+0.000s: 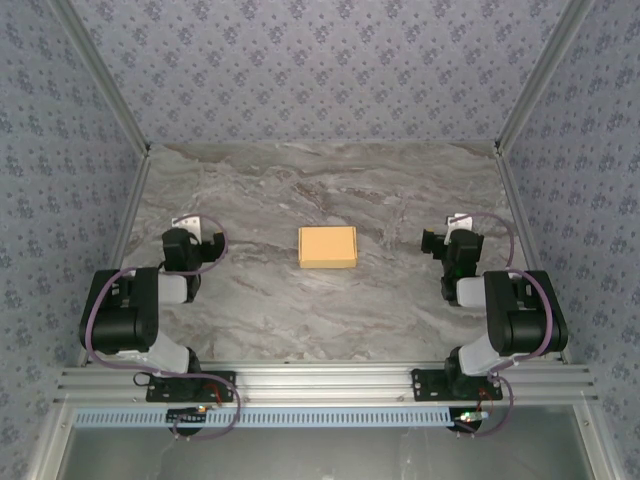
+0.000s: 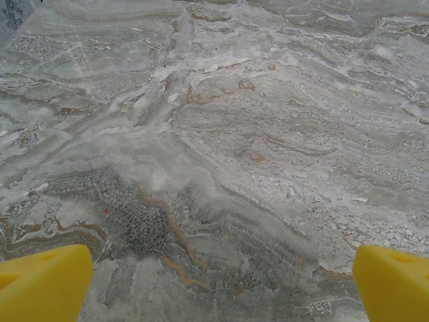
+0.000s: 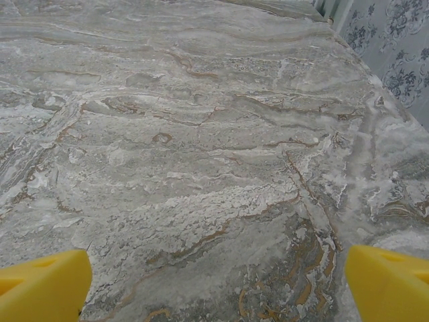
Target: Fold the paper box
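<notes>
left gripper (image 2: 221,288): yellow fingers (image 2: 41,283) spread wide, at the lower corners of the left wrist view, nothing between them
right gripper (image 3: 216,285): spread likewise, holding nothing
paper box (image 1: 327,247): centre of the top view, resting on the marble table (image 1: 300,320), well apart from both grippers

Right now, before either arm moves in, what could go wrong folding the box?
1. The box lies loose on the smooth marble table; a one-sided push would likely slide it, not crease it.
2. It sits between the left gripper and the right gripper, both open; reaching in together, they might collide over so small a target.
3. It lies low, so a gripper may scrape the table getting under an edge.
</notes>
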Robot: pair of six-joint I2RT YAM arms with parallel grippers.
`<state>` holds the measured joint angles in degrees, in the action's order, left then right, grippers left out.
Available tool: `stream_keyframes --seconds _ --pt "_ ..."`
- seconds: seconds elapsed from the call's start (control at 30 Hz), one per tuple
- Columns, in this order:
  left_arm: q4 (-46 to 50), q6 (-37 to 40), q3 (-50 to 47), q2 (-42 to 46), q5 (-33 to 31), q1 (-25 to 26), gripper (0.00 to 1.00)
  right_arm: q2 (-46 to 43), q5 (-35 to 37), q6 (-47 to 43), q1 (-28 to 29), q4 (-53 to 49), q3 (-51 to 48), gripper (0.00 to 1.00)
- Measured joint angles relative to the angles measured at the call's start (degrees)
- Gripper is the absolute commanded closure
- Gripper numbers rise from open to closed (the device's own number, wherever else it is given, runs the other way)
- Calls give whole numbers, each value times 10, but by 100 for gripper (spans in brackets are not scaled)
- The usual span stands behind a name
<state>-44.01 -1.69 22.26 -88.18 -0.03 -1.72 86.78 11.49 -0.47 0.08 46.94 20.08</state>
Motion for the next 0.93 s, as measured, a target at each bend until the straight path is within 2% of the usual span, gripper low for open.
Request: stream_keyframes --seconds 0.93 --pt "-11 2 1 0 -11 8 1 0 0 0 0 0 0 1"
